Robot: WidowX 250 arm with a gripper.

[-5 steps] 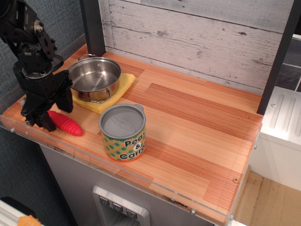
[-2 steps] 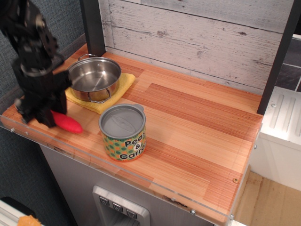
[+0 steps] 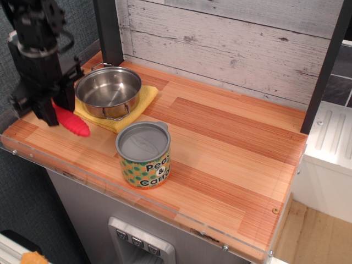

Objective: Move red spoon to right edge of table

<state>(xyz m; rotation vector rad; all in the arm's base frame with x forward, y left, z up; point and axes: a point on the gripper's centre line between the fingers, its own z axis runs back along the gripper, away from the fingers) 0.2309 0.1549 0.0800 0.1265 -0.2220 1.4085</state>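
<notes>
- We see the red spoon [image 3: 71, 123] at the table's far-left corner, its ribbed red handle slanting down and right, its bowl end hidden behind the gripper [image 3: 48, 113].
- The black gripper is pinched on the spoon's upper end; whether the handle's tip touches the wood, we cannot tell.
- Just right of the spoon, a steel pot [image 3: 109, 91] sits on a yellow cloth [image 3: 135, 107], the spoon's handle overlapping the cloth's left edge.
- Nearer us stands a tin [image 3: 144, 155] with a grey lid, its label reading "Peas & Carro", the rest curving out of sight.
- The table [image 3: 231, 154] is striped light and reddish-brown wood with a clear plastic rim along its near edge.
- A whitewashed plank wall [image 3: 231, 49] backs the table, with dark posts at left and right.
- A white ribbed unit [image 3: 330, 143] at the right is cut off by the frame.
</notes>
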